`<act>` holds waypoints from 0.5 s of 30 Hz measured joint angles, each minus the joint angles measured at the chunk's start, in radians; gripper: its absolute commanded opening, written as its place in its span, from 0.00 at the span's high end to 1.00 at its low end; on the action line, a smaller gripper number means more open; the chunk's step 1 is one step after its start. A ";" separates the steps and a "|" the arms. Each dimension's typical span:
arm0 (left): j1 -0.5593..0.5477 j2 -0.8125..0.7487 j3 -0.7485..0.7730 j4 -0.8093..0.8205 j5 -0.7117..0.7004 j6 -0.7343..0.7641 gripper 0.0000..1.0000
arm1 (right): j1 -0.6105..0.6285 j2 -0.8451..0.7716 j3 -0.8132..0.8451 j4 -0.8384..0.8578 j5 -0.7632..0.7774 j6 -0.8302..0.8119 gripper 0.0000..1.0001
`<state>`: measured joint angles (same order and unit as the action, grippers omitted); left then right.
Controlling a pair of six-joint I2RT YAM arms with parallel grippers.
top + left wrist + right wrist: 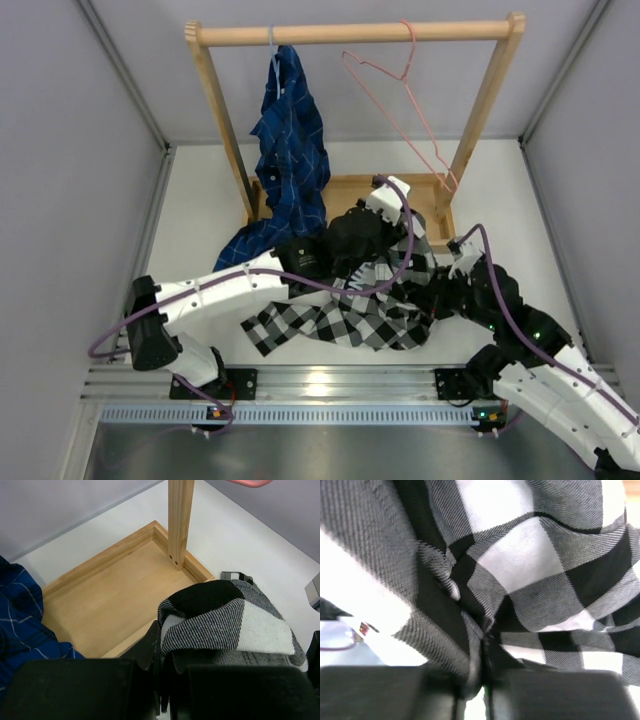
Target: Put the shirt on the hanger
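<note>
The black-and-white checked shirt (340,320) lies bunched on the table between the two arms, in front of the rack. Its upper part is lifted toward the rack's base. My left gripper (372,222) is shut on a fold of the shirt (225,615), with the cloth pinched between the fingers of the left gripper (162,640) above the tray's front edge. My right gripper (437,298) presses into the shirt's right side. In the right wrist view the right gripper (483,632) is shut on the shirt (530,565), whose fabric fills the view. The pink hanger (405,85) hangs bare from the wooden bar, right of centre, and its lower edge (247,482) shows at the top.
A wooden rack bar (350,33) stands on two posts over a wooden base tray (110,595). The right post (180,520) rises just beyond my left gripper. A dark blue plaid shirt (290,150) hangs at the bar's left and trails onto the table. Grey walls close in on both sides.
</note>
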<state>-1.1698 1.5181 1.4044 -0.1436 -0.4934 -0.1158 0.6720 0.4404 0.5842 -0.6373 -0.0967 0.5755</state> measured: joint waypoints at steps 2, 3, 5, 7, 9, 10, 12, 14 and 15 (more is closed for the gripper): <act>0.000 -0.001 0.002 0.000 -0.013 -0.018 1.00 | 0.000 0.027 0.015 0.005 0.010 -0.011 1.00; 0.000 -0.005 0.004 -0.001 -0.019 -0.024 1.00 | 0.000 0.050 0.036 0.000 0.018 -0.023 1.00; 0.000 -0.025 0.004 -0.007 -0.019 -0.032 1.00 | 0.000 0.124 0.128 -0.027 0.039 -0.073 1.00; 0.001 -0.074 0.003 -0.020 0.008 -0.027 1.00 | 0.000 0.201 0.272 -0.052 0.051 -0.130 1.00; 0.004 -0.161 0.002 -0.020 0.088 -0.010 1.00 | 0.000 0.299 0.483 -0.079 0.053 -0.193 1.00; 0.004 -0.207 -0.002 -0.011 0.119 -0.002 1.00 | 0.000 0.340 0.589 -0.081 0.045 -0.222 1.00; 0.003 -0.347 -0.008 0.019 0.195 0.014 1.00 | 0.000 0.414 0.800 -0.086 0.014 -0.271 1.00; 0.002 -0.467 -0.002 0.056 0.250 0.023 1.00 | 0.001 0.476 0.977 -0.093 -0.037 -0.304 1.00; 0.002 -0.527 0.005 0.072 0.288 0.030 1.00 | 0.002 0.511 1.072 -0.091 -0.069 -0.318 1.00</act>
<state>-1.1675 0.9913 1.4090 -0.0715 -0.2058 -0.0860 0.6743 0.9516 1.6558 -0.7284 -0.1661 0.2577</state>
